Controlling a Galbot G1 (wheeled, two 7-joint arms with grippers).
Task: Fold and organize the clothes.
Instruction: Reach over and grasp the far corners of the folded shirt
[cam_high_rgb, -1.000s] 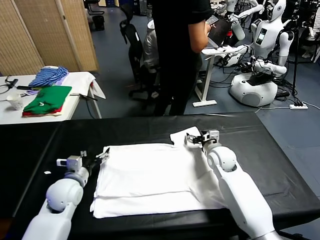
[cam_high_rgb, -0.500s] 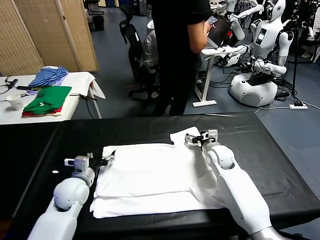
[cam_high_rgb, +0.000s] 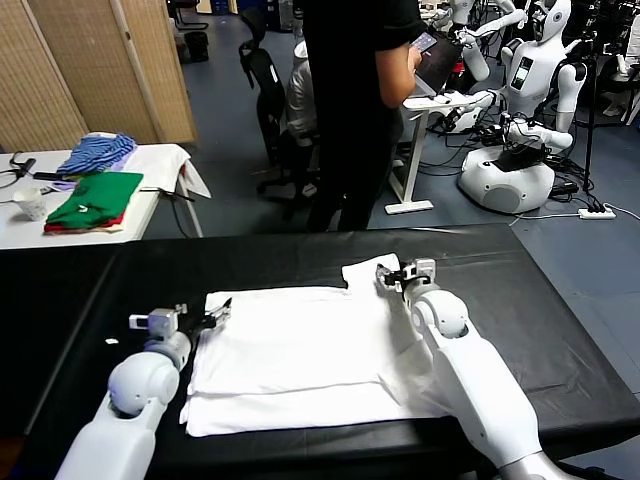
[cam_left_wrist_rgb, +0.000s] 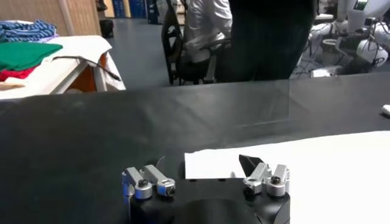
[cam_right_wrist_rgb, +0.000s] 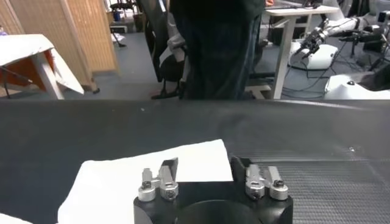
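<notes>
The white T-shirt (cam_high_rgb: 300, 355) lies partly folded on the black table (cam_high_rgb: 540, 300), one sleeve sticking out at its far right corner. The right gripper (cam_high_rgb: 390, 277) sits at that sleeve, its fingers (cam_right_wrist_rgb: 167, 171) either side of the cloth edge, not visibly pressed together. The left gripper (cam_high_rgb: 212, 317) is spread wide at the shirt's far left corner (cam_left_wrist_rgb: 210, 164)

black-covered table (cam_high_rgb: 560, 300) fills the foreground. blue-grey floor (cam_high_rgb: 230, 130) beyond. woven bamboo screen (cam_high_rgb: 90, 70) at 10 o'clock. white side table (cam_high_rgb: 165, 160) below it carries a folded green garment (cam_high_rgb: 97, 198) and a blue striped garment (cam_high_rgb: 97, 153). person in black (cam_high_rgb: 355, 100) at 12 o'clock beside a white standing desk (cam_high_rgb: 435, 105). office chair (cam_high_rgb: 262, 75) behind.
</notes>
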